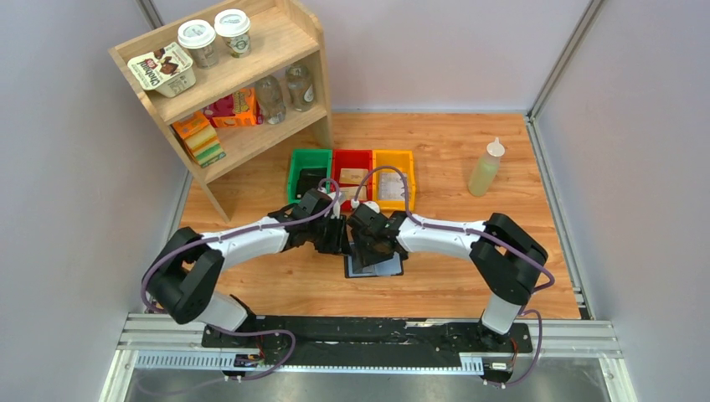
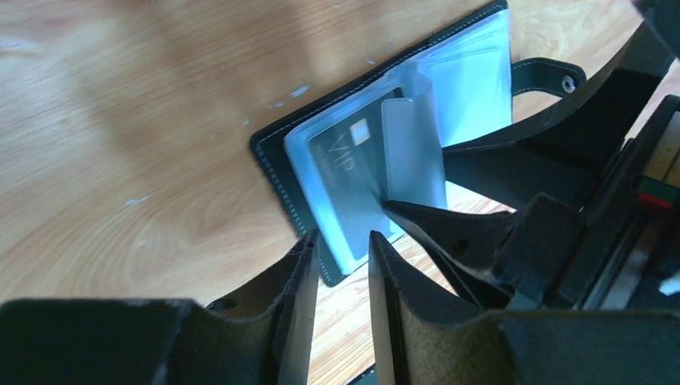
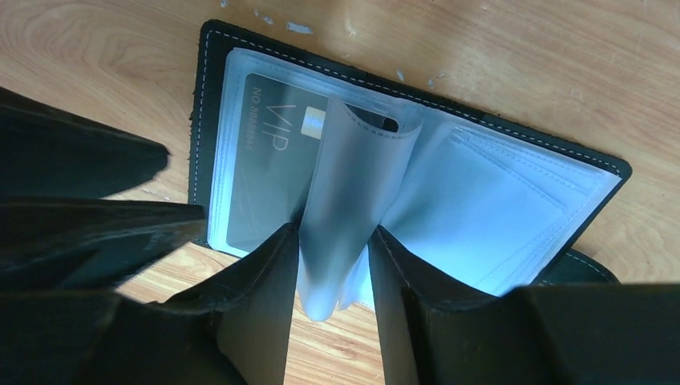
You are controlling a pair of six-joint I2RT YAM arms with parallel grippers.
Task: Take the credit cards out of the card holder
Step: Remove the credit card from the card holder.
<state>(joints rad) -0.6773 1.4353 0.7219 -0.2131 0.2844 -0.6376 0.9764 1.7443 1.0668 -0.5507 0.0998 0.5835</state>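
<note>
"So, what are the grippers doing?"

"Right gripper (image 3: 333,233): its fingers press both sides of a clear plastic sleeve (image 3: 353,176) that stands up from the spine of the card holder (image 3: 481,200). Left gripper (image 2: 342,237): fingers slightly apart and holding nothing, tips at the holder's near corner."

"Where is the holder, and how does it lie?"

"Open and flat on the wooden table (image 1: 469,276), between the two grippers. Its long axis runs left to right across the table. The snap tab (image 2: 549,76) sticks out from the half away from the left gripper."

"How does it look?"

"Black cover with pale stitching and glossy blue-grey sleeves. One dark credit card (image 3: 269,168), lettered VIP, with a chip, sits in the half nearer the left gripper."
</note>
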